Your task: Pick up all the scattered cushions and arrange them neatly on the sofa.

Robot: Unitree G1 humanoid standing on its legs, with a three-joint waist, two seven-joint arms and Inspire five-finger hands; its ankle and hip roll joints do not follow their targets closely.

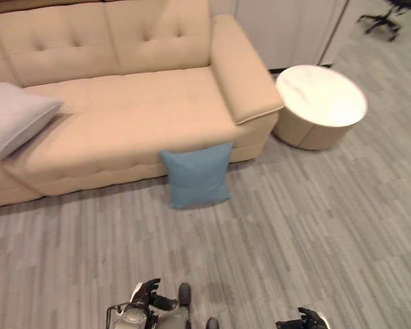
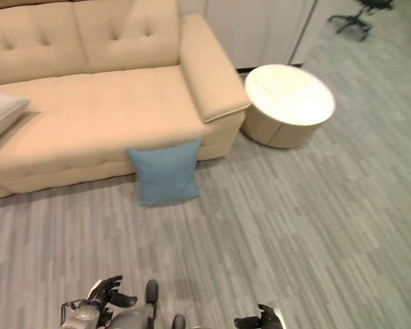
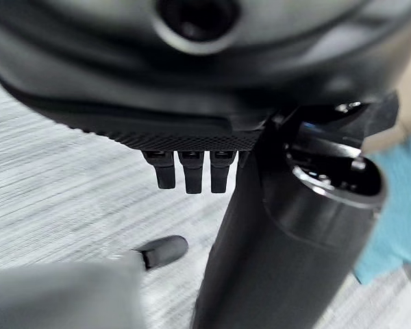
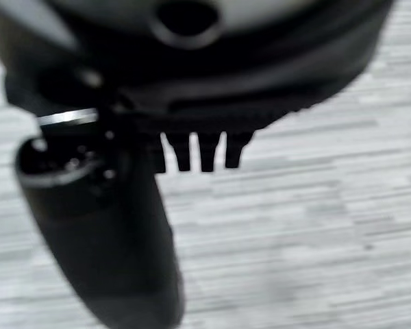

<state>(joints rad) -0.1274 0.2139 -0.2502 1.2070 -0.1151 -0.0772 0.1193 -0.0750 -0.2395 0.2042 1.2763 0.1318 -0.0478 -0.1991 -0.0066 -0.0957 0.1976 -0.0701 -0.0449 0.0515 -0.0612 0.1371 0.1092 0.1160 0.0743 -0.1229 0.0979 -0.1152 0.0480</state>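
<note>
left eye view shows the blue cushion on the floor, leaning up against the front of the sofa. it is well ahead of both hands. the left hand is a bit nearer than the right hand. both hands are loose and hold nothing. a grey cushion already lies on the seat.

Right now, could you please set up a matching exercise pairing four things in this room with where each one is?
Things:
1. blue cushion
2. grey cushion
3. round table
4. office chair

Places:
A. on the sofa seat
B. far back on the floor
C. on the floor, leaning against the sofa front
D. beside the sofa's armrest

Pairs: 1-C, 2-A, 3-D, 4-B
</note>
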